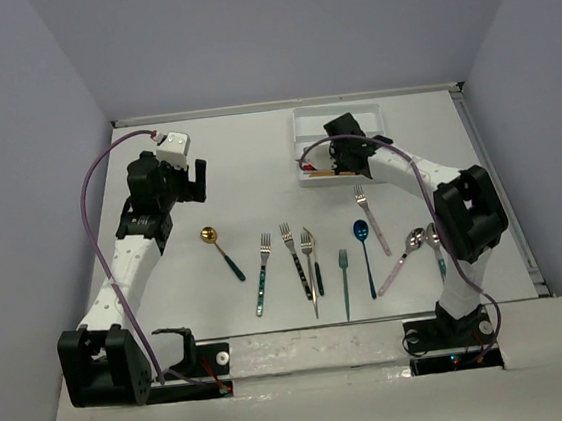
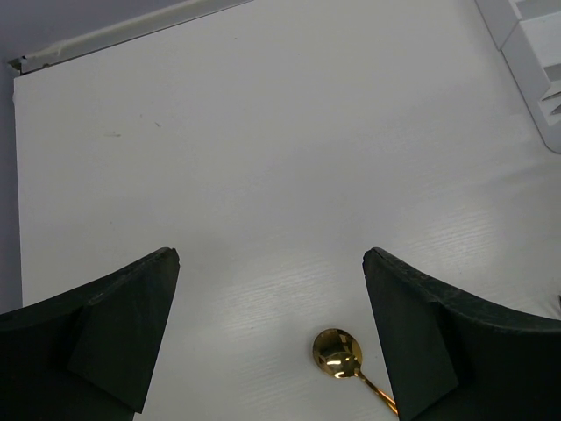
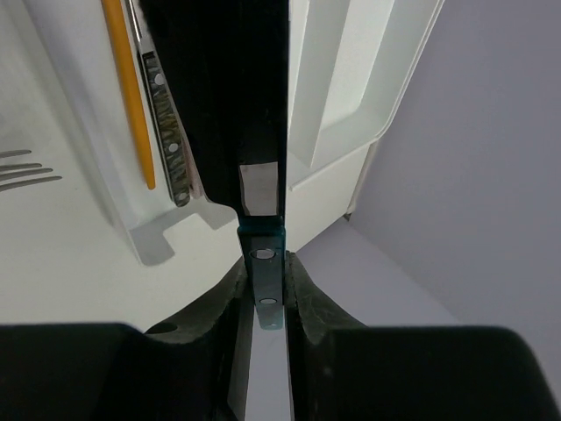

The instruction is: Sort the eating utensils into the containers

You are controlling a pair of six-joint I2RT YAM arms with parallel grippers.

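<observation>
One teal-handled knife (image 3: pixel 261 256) is pinched tight in the right gripper (image 3: pixel 263 282), over the white cutlery tray (image 1: pixel 341 108). The left gripper (image 2: pixel 272 259) gapes wide above the table, near a gold spoon (image 2: pixel 337 353).

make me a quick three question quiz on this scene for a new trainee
1. True or false: the left claw is shut on something.
2. Where is the right claw? A: over the white tray. B: down by its own base. C: at the far left corner.
3. Fill in: the right claw grips a slim utensil with a ____ handle.

Key:
1. False. It is open and empty, above the gold spoon.
2. A
3. teal
</observation>
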